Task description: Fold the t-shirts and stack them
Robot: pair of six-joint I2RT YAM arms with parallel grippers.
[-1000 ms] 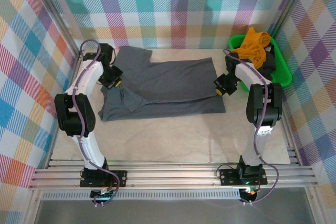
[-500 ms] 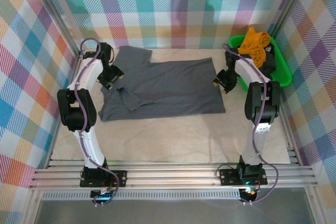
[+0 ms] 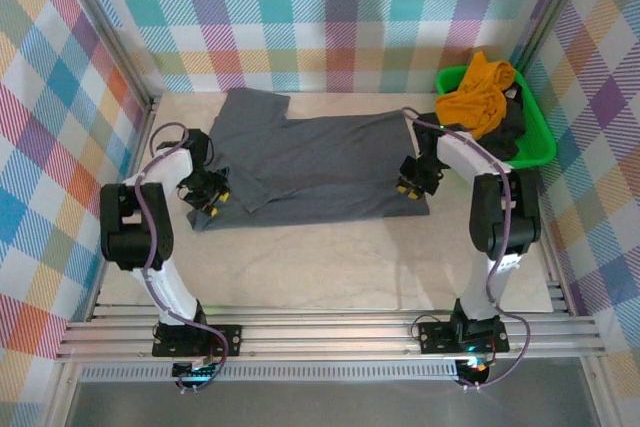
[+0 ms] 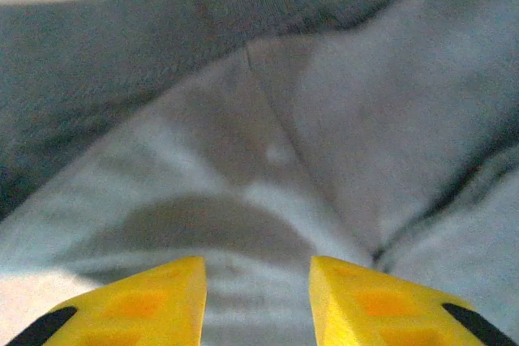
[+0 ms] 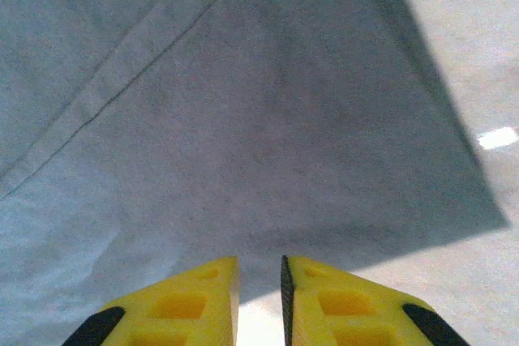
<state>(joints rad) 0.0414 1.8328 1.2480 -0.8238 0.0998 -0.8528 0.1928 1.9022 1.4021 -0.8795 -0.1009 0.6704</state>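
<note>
A large slate-grey t-shirt (image 3: 310, 162) lies spread flat across the table, one sleeve folded over near its left side. My left gripper (image 3: 208, 195) is low over the shirt's near-left corner; in the left wrist view the left gripper (image 4: 258, 261) is open, with creased grey t-shirt cloth (image 4: 324, 119) under the gap. My right gripper (image 3: 410, 185) is at the near-right corner. In the right wrist view the right gripper (image 5: 259, 258) has its jaws a narrow slit apart at the edge of the grey t-shirt (image 5: 243, 119), with nothing between them.
A green basket (image 3: 540, 142) stands at the back right, holding a mustard-orange t-shirt (image 3: 480, 87) on top of a dark charcoal t-shirt (image 3: 510, 122). Bare pale table (image 3: 320, 267) stretches between the grey shirt and the arm bases. Plaid walls close in the sides and back.
Both grippers have moved from the shirt's middle sides toward me to its near corners. Both jaws parted from shut, then narrowed again.
</note>
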